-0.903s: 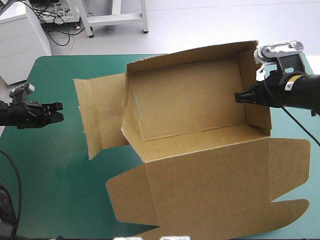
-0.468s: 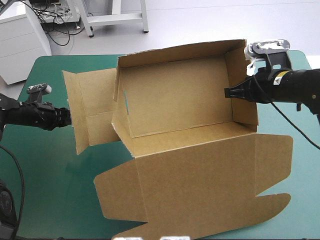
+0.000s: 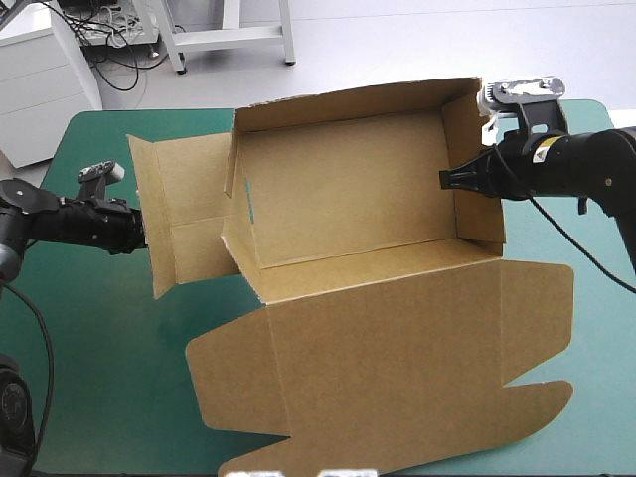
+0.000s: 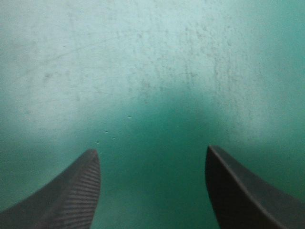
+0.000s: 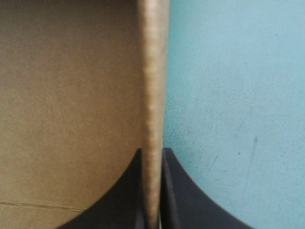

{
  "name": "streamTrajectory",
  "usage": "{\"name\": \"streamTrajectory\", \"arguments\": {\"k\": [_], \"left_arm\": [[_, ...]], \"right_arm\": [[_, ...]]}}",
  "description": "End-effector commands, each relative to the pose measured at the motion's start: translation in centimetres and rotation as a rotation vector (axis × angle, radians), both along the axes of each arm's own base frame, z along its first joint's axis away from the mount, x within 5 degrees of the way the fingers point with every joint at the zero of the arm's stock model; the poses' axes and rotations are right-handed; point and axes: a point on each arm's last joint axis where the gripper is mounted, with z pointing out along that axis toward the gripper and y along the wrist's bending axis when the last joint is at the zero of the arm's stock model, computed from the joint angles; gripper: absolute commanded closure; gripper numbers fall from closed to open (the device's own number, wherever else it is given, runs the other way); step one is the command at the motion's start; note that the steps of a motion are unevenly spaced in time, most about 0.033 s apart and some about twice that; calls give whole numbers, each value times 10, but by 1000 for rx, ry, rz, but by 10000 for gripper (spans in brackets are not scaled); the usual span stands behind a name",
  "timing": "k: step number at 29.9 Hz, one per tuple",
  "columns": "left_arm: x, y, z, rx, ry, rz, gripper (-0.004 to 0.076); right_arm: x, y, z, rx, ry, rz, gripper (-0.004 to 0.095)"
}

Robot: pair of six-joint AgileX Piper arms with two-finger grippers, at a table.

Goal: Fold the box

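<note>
**A:** What is lying under the high camera?

**B:** A brown board box [image 3: 348, 189] is sitting mid-table on the teal-green cover [image 3: 89, 338] as an open tray. Its far, left and right walls are standing. Its broad flat lid [image 3: 397, 368] is spreading from the box's near wall. A creased end flap [image 3: 184, 209] is hanging out from the box's left wall.

**A:** And the arms?

**B:** The right gripper [image 3: 449, 180] is reaching over the box's right wall [image 3: 477, 169], its tip pointing into the tray. The left gripper [image 3: 137, 235] is hovering at the flap's outer edge. From above I cannot tell whether it is touching.

**A:** What is the left wrist camera seeing?

**B:** The left gripper [image 4: 151, 149] is released, its two black fin-shaped fingers [image 4: 71, 195] standing wide apart. Only bare teal-green cover [image 4: 152, 71] is showing between and ahead of them, with no board.

**A:** And the right wrist?

**B:** The right gripper [image 5: 152, 151] is grasping the box. Its black fingers [image 5: 124, 200] are pinching the wall's edge [image 5: 152, 71], which is running straight ahead from between them. The box's inner face [image 5: 71, 95] is lying to one side of that edge, and cover [image 5: 228, 95] to the other.
</note>
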Motion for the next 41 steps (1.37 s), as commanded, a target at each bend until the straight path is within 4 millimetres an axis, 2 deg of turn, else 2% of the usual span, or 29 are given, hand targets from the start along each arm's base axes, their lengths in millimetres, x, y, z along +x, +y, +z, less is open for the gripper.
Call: {"name": "streamTrajectory", "arguments": {"k": [1,5,11,23,30,38,41], "left_arm": [[-3,-17,25,-95,-84,-11,264],[-3,-31,38,-271,-133,-67,264],[-3,-65,55,-545,-165,-184,264],[-6,-69,56,-530,-166,-203,264],[-15,-71,66,-524,-200,-215,264],[-24,-94,71,-544,-177,-285,264],[-28,-97,76,-557,-190,-293,264]], "right_arm": [[2,-1,18,44,-125,-14,916],[13,2,13,47,-128,-19,916],[28,4,2,22,-102,-32,916],[48,4,-15,-41,-59,-62,916],[53,2,-19,-67,-55,-87,916],[59,1,-24,-81,-50,-111,916],[60,1,-24,-78,-53,-112,916]]}}
